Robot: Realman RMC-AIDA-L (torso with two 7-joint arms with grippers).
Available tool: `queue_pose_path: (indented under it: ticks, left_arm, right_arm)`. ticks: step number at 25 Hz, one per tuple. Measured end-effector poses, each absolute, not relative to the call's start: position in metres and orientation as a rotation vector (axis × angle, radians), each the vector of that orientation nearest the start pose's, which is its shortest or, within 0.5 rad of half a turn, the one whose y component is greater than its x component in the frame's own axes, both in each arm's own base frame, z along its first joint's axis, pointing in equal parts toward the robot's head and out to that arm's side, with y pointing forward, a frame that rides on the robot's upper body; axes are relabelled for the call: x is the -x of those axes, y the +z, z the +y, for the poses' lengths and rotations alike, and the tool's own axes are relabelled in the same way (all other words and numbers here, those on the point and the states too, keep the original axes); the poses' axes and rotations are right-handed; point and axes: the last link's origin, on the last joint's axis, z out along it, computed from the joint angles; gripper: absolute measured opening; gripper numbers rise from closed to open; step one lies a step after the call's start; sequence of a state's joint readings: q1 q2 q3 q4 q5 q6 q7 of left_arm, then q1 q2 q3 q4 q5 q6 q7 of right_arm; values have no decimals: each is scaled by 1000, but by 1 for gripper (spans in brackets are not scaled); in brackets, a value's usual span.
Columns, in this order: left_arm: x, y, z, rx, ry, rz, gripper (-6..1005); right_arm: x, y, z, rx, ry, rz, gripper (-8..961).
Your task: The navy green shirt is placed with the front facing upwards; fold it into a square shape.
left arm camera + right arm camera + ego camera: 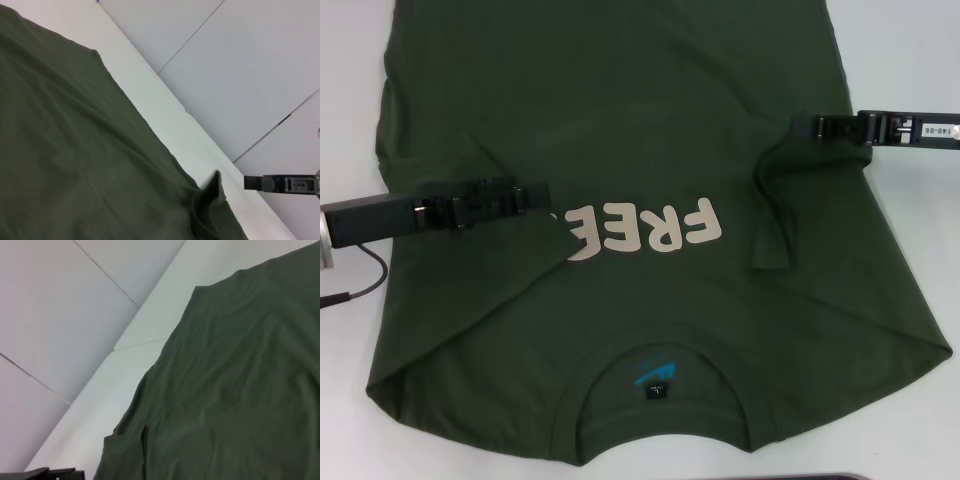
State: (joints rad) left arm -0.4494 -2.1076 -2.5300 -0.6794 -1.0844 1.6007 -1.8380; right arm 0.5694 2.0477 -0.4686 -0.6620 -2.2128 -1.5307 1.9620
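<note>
Shirt [650, 140]: soft, limp; best taken by its edges.
Left gripper [535, 195]: over the lettering's left, closure unclear.
Right gripper [800, 128]: pinching sleeve fold.

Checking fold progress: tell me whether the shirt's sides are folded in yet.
Partly folded. On the green shirt, the left hand, closure unclear, is above a flap covering part of "FREE"; the right hand holds bunched fabric.

white table [910, 250]: flat, pale surface, bare at the far right and along the left edge in the head view. lying directly on it: navy green shirt [620, 120], spread front up, collar [660, 350] nearest the robot, pale "free" lettering [645, 228] on the chest, both sleeves folded inward. a black cable [360, 285] rests by the left edge.
</note>
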Motion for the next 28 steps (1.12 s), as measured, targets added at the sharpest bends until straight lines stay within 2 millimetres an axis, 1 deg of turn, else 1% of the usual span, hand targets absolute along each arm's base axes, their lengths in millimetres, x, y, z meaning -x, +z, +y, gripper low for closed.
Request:
queue_pose_path:
  ticks: [8, 14, 16, 22, 28]
  left_arm:
    - [286, -4, 302, 2533, -813, -1382, 878]
    - [286, -6, 300, 2534, -817, -1392, 877]
    - [286, -6, 300, 2534, -817, -1391, 878]
    - [286, -6, 300, 2536, -819, -1392, 878]
    - [287, -6, 299, 2537, -820, -1396, 877]
  right_arm:
    - [-290, 25, 346, 2404, 691, 1423, 294]
    - [-304, 38, 346, 2344, 662, 1420, 506]
    - [-309, 42, 345, 2322, 651, 1424, 743]
    - [-322, 53, 342, 2275, 628, 1436, 771]
    - [-339, 64, 331, 2203, 610, 1522, 766]
